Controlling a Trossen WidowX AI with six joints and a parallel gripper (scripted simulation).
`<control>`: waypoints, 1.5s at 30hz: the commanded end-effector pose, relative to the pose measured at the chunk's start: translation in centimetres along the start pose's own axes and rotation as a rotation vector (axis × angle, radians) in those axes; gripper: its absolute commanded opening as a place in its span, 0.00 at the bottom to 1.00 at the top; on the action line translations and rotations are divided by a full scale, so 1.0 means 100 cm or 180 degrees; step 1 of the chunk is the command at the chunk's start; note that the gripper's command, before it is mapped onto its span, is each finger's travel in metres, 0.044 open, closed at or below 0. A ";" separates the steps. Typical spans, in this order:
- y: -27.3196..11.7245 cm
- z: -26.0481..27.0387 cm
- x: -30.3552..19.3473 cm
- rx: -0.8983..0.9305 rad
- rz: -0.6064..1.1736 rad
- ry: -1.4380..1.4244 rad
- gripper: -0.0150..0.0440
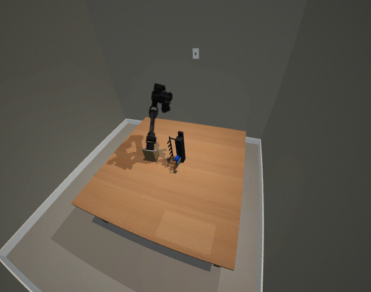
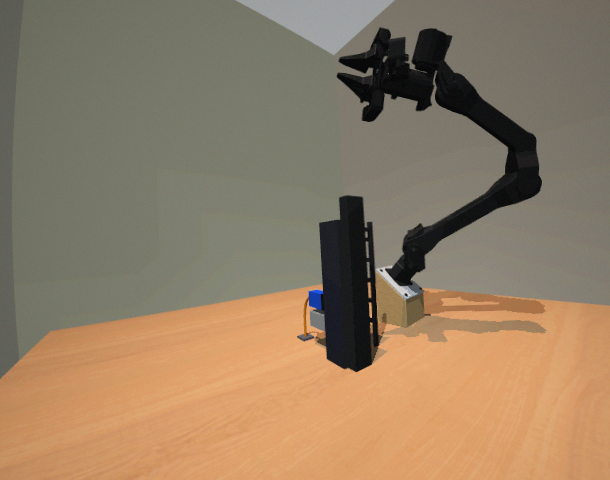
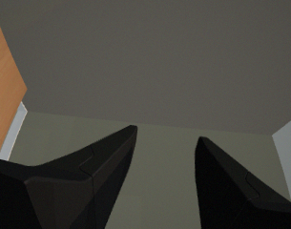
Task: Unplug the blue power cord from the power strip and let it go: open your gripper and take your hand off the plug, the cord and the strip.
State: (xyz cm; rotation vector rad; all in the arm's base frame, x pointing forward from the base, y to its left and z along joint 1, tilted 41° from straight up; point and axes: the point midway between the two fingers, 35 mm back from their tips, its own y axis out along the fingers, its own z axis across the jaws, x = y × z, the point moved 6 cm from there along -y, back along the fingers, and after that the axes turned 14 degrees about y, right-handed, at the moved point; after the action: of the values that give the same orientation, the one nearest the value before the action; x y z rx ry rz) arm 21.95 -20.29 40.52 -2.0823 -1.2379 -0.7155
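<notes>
Blue plug (image 2: pixel 315 298) seated; claw (image 2: pixel 351 68) raised high, part-open, empty.

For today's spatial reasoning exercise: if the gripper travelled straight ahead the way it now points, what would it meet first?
The gripper hangs high above the power strip, pointing roughly level at the room's wall. Nothing else shows in that line; depth is uncertain.

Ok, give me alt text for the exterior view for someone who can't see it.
The black arm's claw hangs high in the air, partly open and holding nothing, far above the tall black power strip standing upright on the wooden table. The blue plug sits low on the strip's left side, with an orange cord curving down to the table.
</notes>
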 end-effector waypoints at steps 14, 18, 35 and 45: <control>0.118 0.147 -0.091 0.1656 0.1920 0.3440 0.53; 0.128 0.183 -0.107 0.1776 0.2600 0.4068 0.53; 0.117 0.333 -0.167 0.0672 0.6240 0.5710 0.53; 0.106 0.359 -0.176 0.0037 0.7017 0.5745 0.53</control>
State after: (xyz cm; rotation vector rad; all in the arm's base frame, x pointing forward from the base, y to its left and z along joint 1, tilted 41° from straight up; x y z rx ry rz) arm 29.60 -8.84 2.30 -0.7268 1.6040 -0.7175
